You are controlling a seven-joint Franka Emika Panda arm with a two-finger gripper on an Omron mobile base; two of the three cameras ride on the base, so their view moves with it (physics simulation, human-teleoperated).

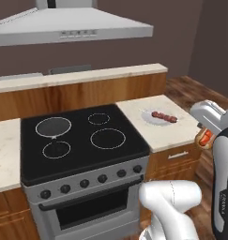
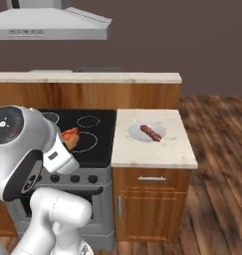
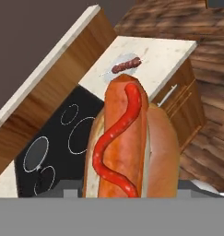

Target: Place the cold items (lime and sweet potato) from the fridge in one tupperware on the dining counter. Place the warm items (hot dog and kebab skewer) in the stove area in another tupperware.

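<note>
Already the hot dog (image 3: 129, 147) is up off the stove (image 1: 78, 140), gripped in the jaws and filling the hand view from six to twelve o'clock; the kebab skewer (image 1: 164, 116) lies on its plate (image 1: 148, 119) on the desk (image 2: 157, 149) at about two o'clock of the stove; judging by this, both warm items await a container.
</note>
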